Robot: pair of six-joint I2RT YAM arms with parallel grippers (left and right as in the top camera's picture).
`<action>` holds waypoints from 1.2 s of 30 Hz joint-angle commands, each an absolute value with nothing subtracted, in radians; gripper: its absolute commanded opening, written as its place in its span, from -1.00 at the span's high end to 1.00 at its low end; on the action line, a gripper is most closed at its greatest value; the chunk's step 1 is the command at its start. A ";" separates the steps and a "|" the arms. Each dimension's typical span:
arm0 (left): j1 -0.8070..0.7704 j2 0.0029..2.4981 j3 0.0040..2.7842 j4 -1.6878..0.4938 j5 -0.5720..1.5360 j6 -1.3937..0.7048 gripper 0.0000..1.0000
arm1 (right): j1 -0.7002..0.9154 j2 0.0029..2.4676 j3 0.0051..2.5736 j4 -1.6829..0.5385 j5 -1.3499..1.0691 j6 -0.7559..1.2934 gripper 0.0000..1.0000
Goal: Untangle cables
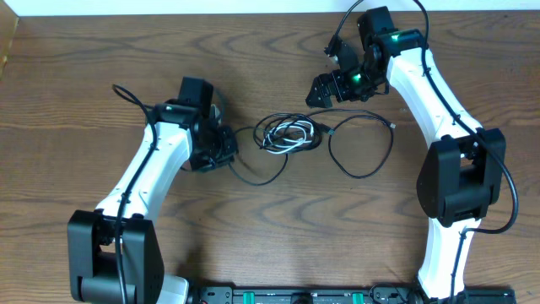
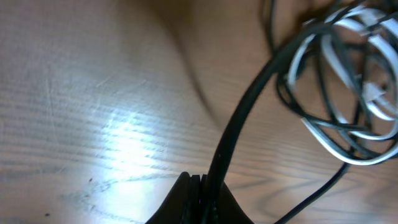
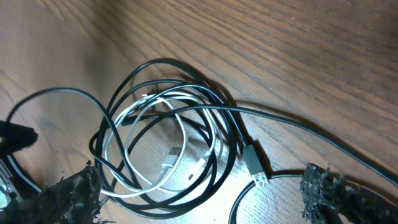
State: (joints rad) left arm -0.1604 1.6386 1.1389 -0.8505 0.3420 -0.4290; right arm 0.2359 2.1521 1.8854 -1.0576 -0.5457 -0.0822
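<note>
Left gripper (image 2: 200, 190) clamped shut, apparently pinching black cable (image 2: 239, 118); right gripper (image 3: 202, 190) gaped wide, empty, near cable tangle (image 3: 168, 155).

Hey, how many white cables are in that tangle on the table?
1, as far as shows: the white cable is coiled among the black cable loops in the middle of the table. Overlapping loops may hide more.

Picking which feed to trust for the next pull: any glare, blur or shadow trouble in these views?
Left wrist: a bright glare patch on the table, and the black cable pinched in the left gripper is blurred, too near the lens. Right wrist: sharp, the white cable reads clearly. Overhead: even light, faint shadows.
</note>
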 commanded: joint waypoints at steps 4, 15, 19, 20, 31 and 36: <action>-0.163 1.648 1.039 -0.818 0.252 -0.431 0.85 | 0.240 2.149 1.885 -1.058 -0.548 -0.079 -0.99; -0.163 1.648 1.032 -0.817 0.250 -0.430 0.38 | 0.240 2.149 1.885 -1.058 -0.548 -0.079 -0.99; -0.163 1.647 1.041 -0.796 0.252 -0.377 0.42 | 0.240 2.149 1.885 -1.058 -0.548 -0.079 -0.98; -0.163 1.647 1.050 -0.799 0.257 -0.364 0.35 | 0.240 2.149 1.885 -1.058 -0.548 -0.079 -0.99; -0.192 1.650 1.274 -0.922 0.339 -0.427 -0.08 | 0.240 2.149 1.885 -1.058 -0.548 -0.079 -0.99; -0.263 1.729 1.274 -0.880 0.325 -0.512 -0.08 | 0.240 2.149 1.885 -1.044 -0.549 -0.078 -0.98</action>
